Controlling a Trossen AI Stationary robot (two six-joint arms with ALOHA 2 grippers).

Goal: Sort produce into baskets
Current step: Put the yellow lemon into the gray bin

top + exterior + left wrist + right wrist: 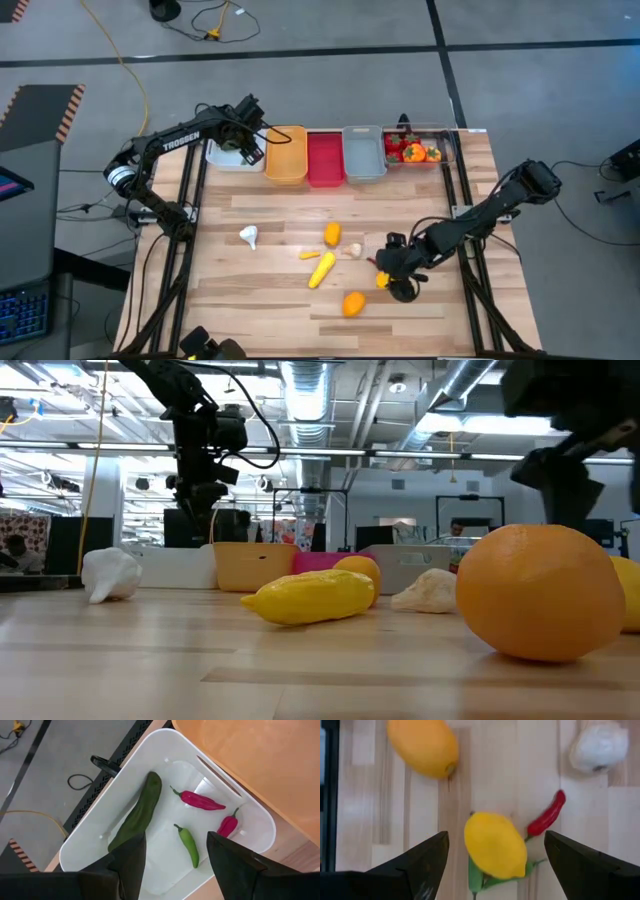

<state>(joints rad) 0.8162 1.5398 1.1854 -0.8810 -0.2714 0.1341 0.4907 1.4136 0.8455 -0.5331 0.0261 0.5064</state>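
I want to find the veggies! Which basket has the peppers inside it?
The white basket, at the row's left end under the left gripper. It holds two red chillies, a green one and a cucumber.

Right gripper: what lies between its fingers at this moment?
In the right wrist view, the right gripper is open over a yellow lemon on the table, with a green piece under it and a red chilli beside it.

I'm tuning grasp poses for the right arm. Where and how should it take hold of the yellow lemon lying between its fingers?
Grip the lemon across its rounded middle, coming straight down from above. The right gripper already hangs open over it, a finger on each side. A red chilli lies close on one side, so close gently to avoid catching it.
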